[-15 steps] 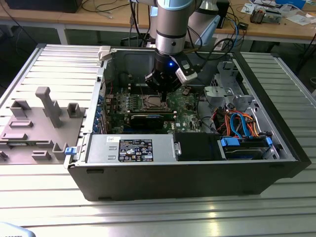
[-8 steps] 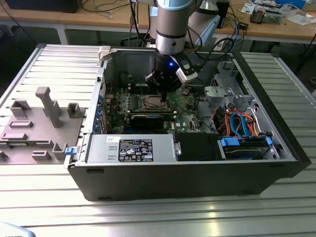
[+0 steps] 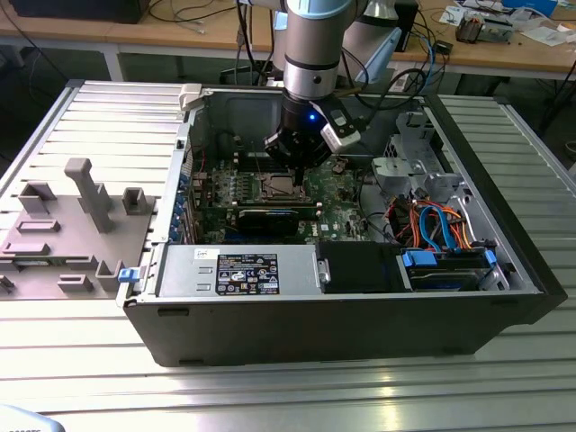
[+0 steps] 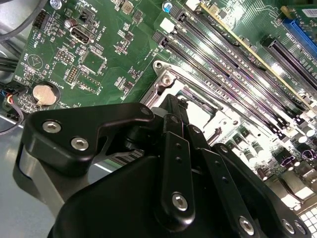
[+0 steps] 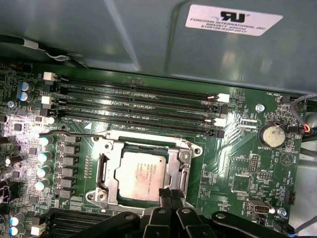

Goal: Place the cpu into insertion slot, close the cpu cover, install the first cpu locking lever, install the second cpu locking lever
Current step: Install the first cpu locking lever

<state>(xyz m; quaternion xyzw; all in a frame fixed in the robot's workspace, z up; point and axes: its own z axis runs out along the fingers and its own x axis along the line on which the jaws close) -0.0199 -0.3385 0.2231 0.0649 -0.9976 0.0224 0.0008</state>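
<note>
One chip (image 5: 142,174) is lying in the socket (image 5: 101,171) in the first wrist view, its pale metal top showing inside the silvery frame (image 5: 174,163) that is sitting flat around it. One thin wire lever (image 5: 64,134) is resting beside the socket, toward the row of capacitors, and I am judging it not yet hooked down. The gripper (image 5: 167,198) is hovering just at the near edge of the socket; the jaws are together, with nothing between them.

Risks, as I am judging them: the fingers (image 4: 176,119) are hanging very close above the chip, so a downward slip could be scraping its top or bending the frame. A lever pushed sideways off its catch could be springing back against the board (image 4: 99,59). The memory slots (image 5: 138,106) are lying on both sides of the socket, so a wide sweep could be knocking their clips.

Counted: one chip, one socket, one frame, one lever clearly seen, eight long memory slots, one coin battery (image 5: 272,134), one computer case (image 3: 270,333) on the ribbed worktop (image 3: 270,396).
</note>
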